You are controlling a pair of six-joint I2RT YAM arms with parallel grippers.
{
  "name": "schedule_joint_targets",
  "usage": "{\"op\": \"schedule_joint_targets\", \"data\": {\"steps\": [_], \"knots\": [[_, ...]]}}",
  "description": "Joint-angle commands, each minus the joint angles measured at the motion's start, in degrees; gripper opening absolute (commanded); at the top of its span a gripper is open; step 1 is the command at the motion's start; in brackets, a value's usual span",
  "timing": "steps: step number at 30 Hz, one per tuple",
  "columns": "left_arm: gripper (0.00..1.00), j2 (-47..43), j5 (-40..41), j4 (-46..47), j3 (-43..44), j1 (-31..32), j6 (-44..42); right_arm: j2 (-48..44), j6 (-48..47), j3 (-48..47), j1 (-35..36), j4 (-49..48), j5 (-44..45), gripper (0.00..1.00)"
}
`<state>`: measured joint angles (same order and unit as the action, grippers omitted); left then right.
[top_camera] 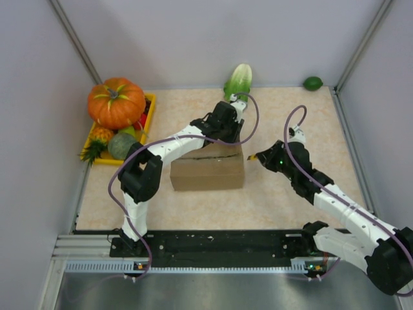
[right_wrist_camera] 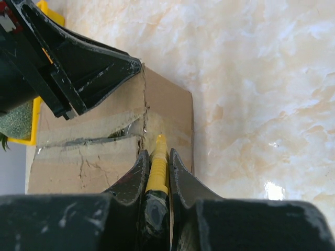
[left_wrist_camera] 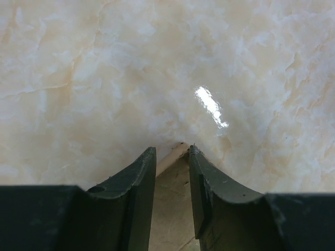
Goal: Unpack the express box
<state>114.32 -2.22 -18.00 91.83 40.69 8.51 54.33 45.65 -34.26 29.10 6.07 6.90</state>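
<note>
Express box [top_camera: 208, 169] was found near the middle of the table [top_camera: 290, 206], just in front of both arms, closed and with its top turned upward. As far as could be judged, the unpacking was only at its first step. The top flaps were lying flat, nothing was taken out and no contents could be seen, so the seam was yet to be cut through, the flaps opened and the goods lifted out. The long axis of the express box was laid left to right, parallel to the near edge of the table, and the taped seam was run along the same line. The left gripper [left_wrist_camera: 172, 149] was placed over the far edge of the top. Its fingers stood only narrowly apart, a cardboard edge was seen in the gap, and it could not be told whether that edge was pinched. The right gripper [right_wrist_camera: 155, 154] was closed firmly on a yellow knife [right_wrist_camera: 157, 170] at the right end of the box. The knife tip was held just off the right end of the clear tape [right_wrist_camera: 89, 130], where a short dark slit [right_wrist_camera: 123, 137] was already opened.
</note>
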Motion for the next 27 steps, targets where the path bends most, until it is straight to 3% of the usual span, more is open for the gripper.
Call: {"op": "schedule_joint_targets", "data": {"steps": [1,27], "knots": [[0.36,0.5,4.4,-11.0,-3.6,-1.1,-3.1,1.6,-0.1,-3.6,-0.6,-5.4,1.0,0.0],[0.37,-1.9,-0.4,-9.7,-3.7,-1.0,-3.4,11.1,-2.5,-3.4,-2.2,-19.8,-6.2,0.0]]}}
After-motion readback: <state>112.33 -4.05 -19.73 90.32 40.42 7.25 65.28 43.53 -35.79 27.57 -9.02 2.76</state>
